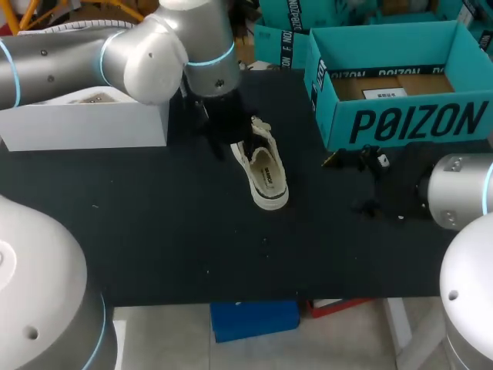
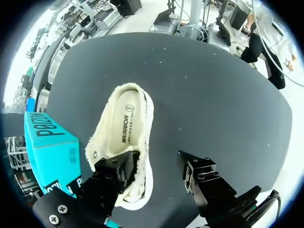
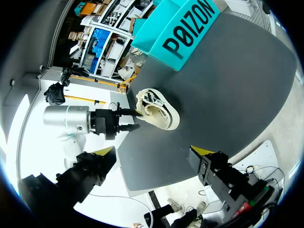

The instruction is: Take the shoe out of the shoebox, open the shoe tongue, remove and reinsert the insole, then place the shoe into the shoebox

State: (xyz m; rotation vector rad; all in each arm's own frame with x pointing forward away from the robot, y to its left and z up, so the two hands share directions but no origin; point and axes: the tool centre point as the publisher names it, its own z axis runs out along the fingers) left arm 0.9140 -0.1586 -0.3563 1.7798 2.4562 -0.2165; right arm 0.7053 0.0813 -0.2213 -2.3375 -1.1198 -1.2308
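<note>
A cream low shoe [image 1: 263, 174] lies on the black table [image 1: 154, 223], its insole [image 2: 127, 124] showing through the opening. My left gripper [image 1: 223, 127] is at the shoe's far end and stands open. In the left wrist view [image 2: 156, 172], one finger [image 2: 116, 171] rests on the shoe's near end [image 2: 121, 142], while the other [image 2: 199, 173] hangs over bare table, clear of the sole. My right gripper [image 1: 350, 183] stands wide open to the right of the shoe and holds nothing [image 3: 152, 156]. The shoe [image 3: 159, 114] lies ahead of it. The open teal shoebox [image 1: 400, 116] stands at the back right.
A white box [image 1: 85, 123] stands at the back left under my left arm. A second teal box [image 1: 281, 46] sits behind the shoebox. The shoebox [image 3: 185, 28] lies beyond the shoe as seen from the right wrist.
</note>
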